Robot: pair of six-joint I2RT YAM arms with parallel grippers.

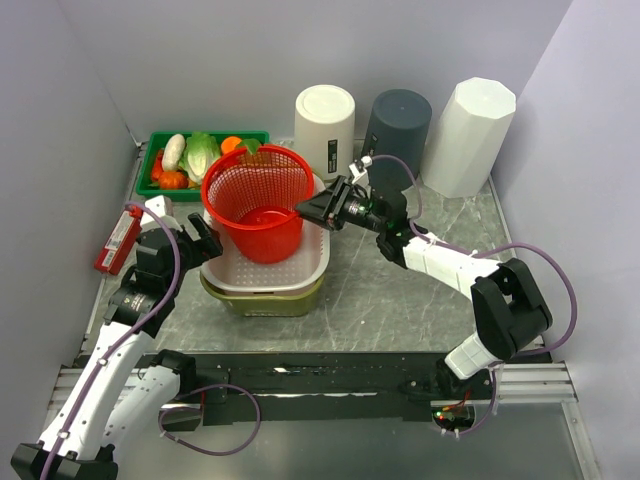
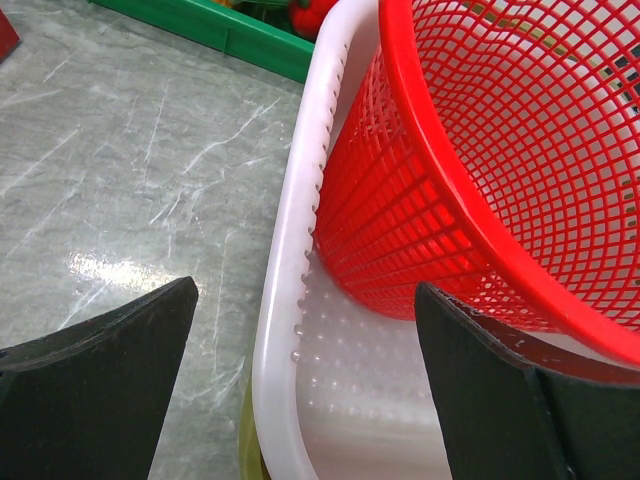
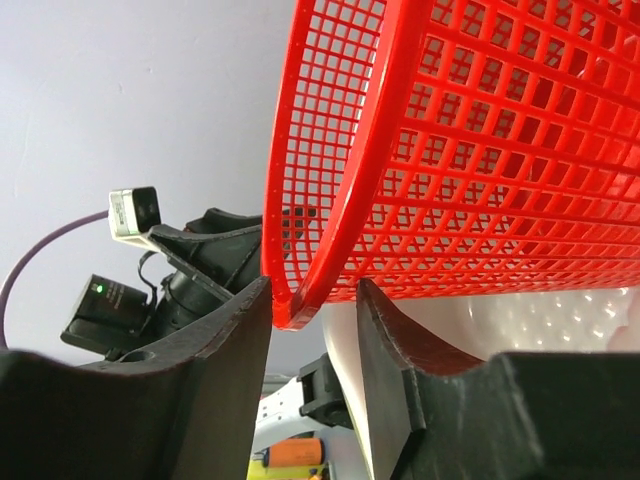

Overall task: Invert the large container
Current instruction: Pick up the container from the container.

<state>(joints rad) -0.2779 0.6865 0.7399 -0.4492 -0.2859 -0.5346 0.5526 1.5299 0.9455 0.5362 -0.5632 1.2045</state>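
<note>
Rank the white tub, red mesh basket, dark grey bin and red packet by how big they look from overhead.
1. White tub, though the basket hides part of it.
2. Red mesh basket; its rim stands nearer the camera, so its place is unsure.
3. Dark grey bin.
4. Red packet.

We see the red basket [image 3: 500, 150] as glossy moulded plastic, an open lattice under a smooth solid rim, and the white basin [image 2: 280, 300] as smooth, slightly translucent plastic, perforated and catching soft highlights. The table [image 2: 130, 170] looks to us like a polished grey stone-patterned sheet, veined in white and shiny enough to throw back glare, while the left gripper [image 2: 305, 295] has fingers [image 2: 100, 390] of matt black plastic with a faintly grainy face. The green crate [image 2: 200, 27] is shiny plastic too, and the dark grey bin [image 1: 398, 122] at the back has a duller, matt skin.
</note>
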